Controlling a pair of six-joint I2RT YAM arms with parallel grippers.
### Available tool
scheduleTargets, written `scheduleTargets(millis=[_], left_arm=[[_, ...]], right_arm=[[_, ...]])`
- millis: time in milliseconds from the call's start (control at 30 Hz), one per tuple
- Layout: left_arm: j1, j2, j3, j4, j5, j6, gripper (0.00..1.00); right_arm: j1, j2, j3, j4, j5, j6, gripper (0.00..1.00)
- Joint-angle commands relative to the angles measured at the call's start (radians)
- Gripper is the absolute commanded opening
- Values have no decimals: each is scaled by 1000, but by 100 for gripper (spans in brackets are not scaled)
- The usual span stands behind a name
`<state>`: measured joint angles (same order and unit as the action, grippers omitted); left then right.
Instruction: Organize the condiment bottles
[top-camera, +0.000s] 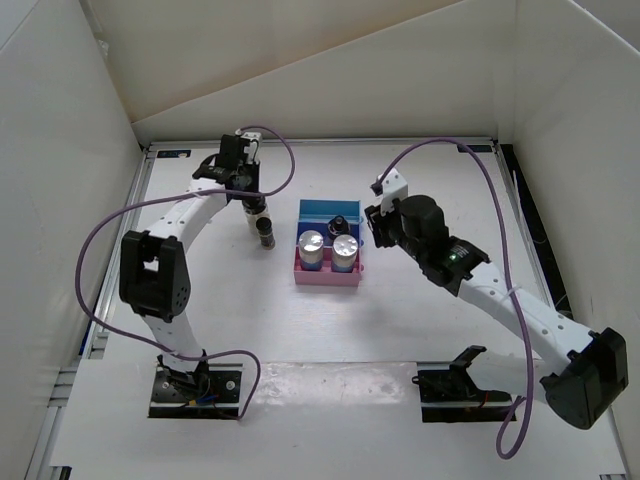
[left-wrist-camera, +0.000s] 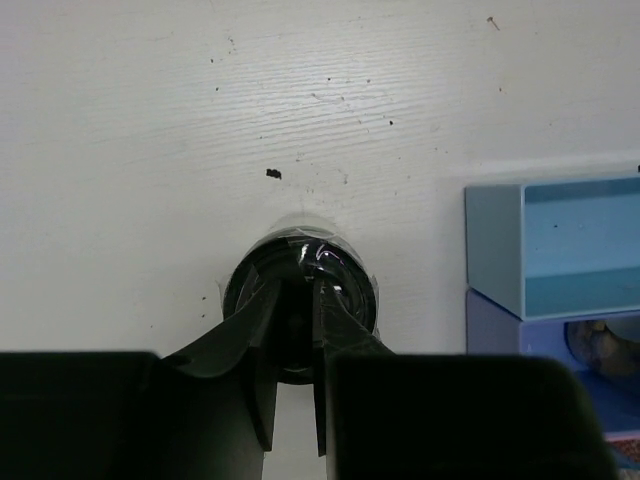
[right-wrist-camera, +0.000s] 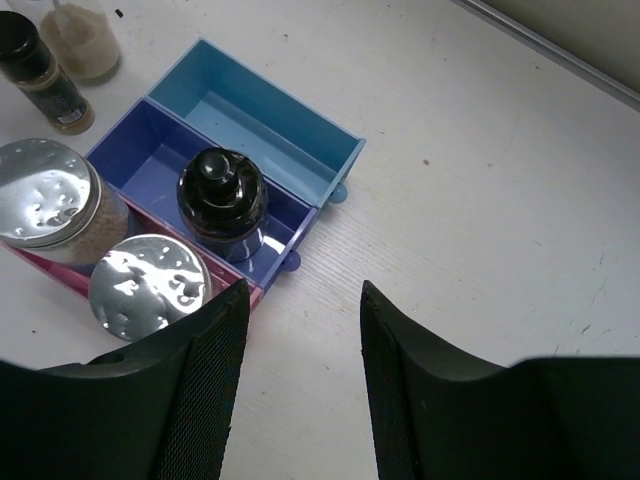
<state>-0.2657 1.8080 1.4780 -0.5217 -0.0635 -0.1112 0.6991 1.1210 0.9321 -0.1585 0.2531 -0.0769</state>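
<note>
The black-capped shaker bottle (left-wrist-camera: 345, 285) is held up over the white bench (left-wrist-camera: 150, 150), near the left side of the stepped rack (left-wrist-camera: 495, 250). The left fingers (left-wrist-camera: 262, 325) are pinching narrowly on its cap. A silver-topped bottle (right-wrist-camera: 45, 190) and its twin (right-wrist-camera: 150, 285) are sitting in the pink front tier, and a second black-capped bottle (right-wrist-camera: 222, 195) is in the purple tier. The right fingers (right-wrist-camera: 205, 370) are hanging wide apart, holding nothing.

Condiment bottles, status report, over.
Left gripper shut on held black-capped bottle, left of the rack. Right gripper open, empty. Two silver-topped shakers in front row, racked black-capped bottle in middle. Back row free, nothing blocking.
</note>
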Motion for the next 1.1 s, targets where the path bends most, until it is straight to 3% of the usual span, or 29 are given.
scheduleTargets(millis=[0,467,733,1067], left_arm=[[-13,-143,11,17,-19,18,0],[-145,-239,162,-87,4,39,0],[-328,-239,151,-93,-48,48,0],[-418,-233,127,-92,-107,56,0]], right_arm=[[31,-29,-12,14,43,12,52],[131,-118,-38,-32,146,6,52],[119,-161,-53,-46,150,0,52],[91,-202,-81,-58,141,3,52]])
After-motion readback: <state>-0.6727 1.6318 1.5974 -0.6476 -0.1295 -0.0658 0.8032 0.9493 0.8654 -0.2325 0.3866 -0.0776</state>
